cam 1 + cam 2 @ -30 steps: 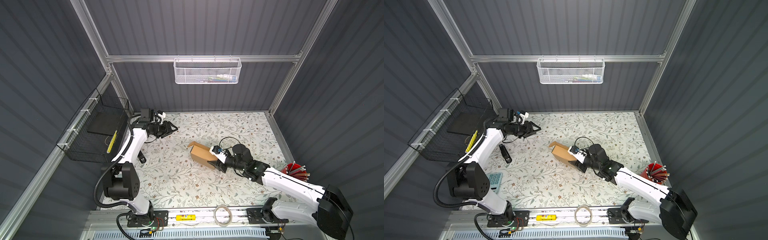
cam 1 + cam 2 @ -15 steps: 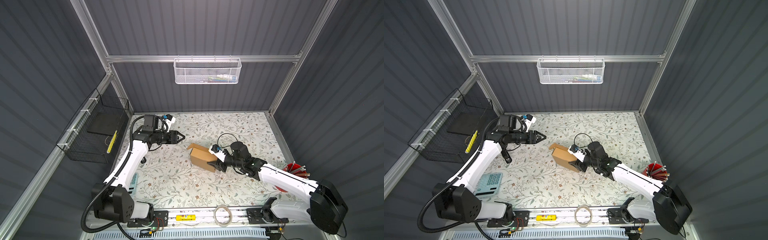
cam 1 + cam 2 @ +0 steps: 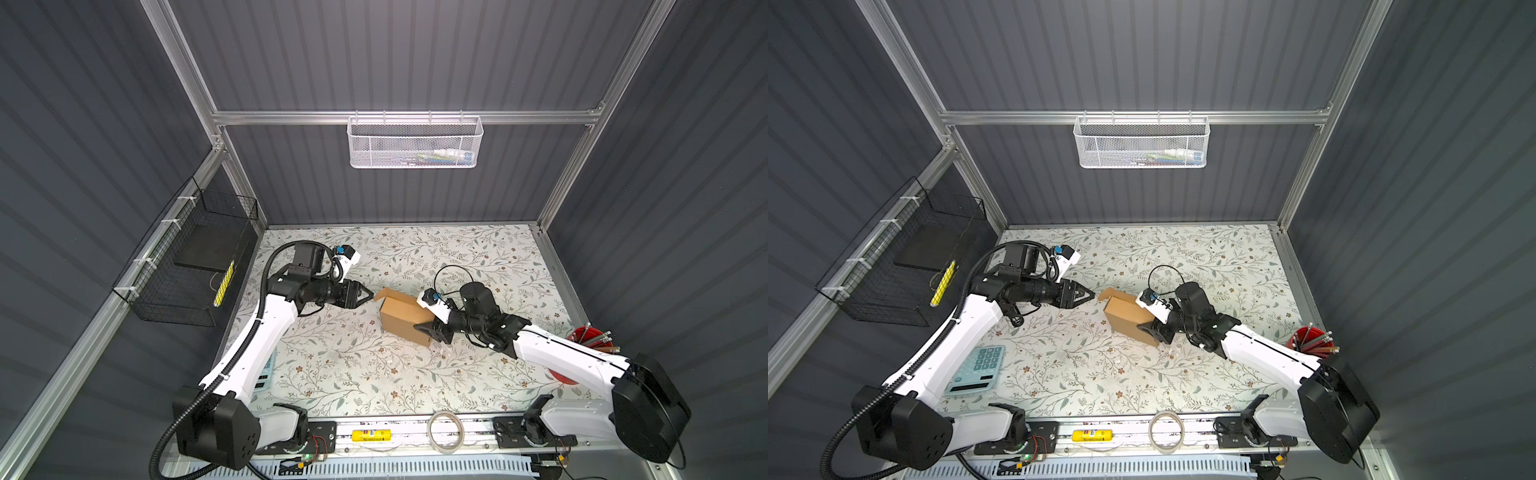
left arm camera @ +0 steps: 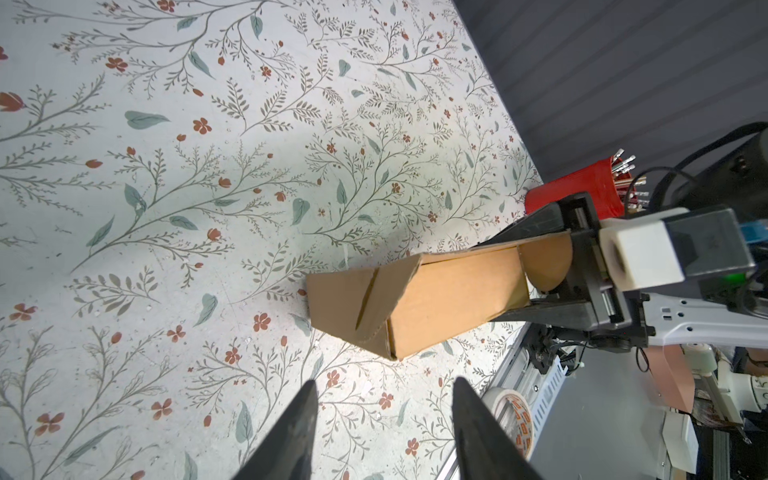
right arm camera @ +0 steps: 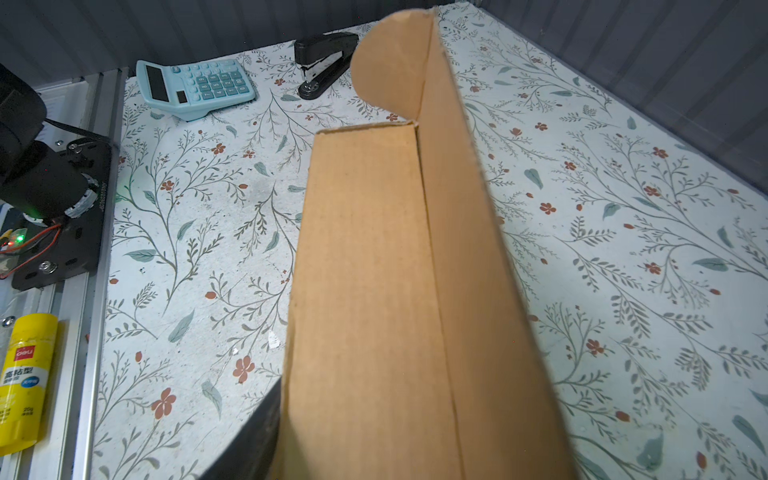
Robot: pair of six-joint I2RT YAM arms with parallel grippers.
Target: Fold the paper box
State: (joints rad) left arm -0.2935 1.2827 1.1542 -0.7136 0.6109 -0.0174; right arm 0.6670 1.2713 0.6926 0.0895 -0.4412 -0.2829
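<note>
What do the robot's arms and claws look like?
White shells, chunky black joints. The left arm wears a ribbed black hose; the right arm a thin looping black cable. The left gripper and right gripper each have two pointed black fingers and a white camera block.

The yellow glue stick (image 5: 25,374), at 6 o'clock on the front rail (image 5: 77,374), reads "deli", "高粘型" and "20g".

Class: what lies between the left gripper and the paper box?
Nothing but bare floral tabletop separates the left gripper from the paper box, shown in the left wrist view.
</note>
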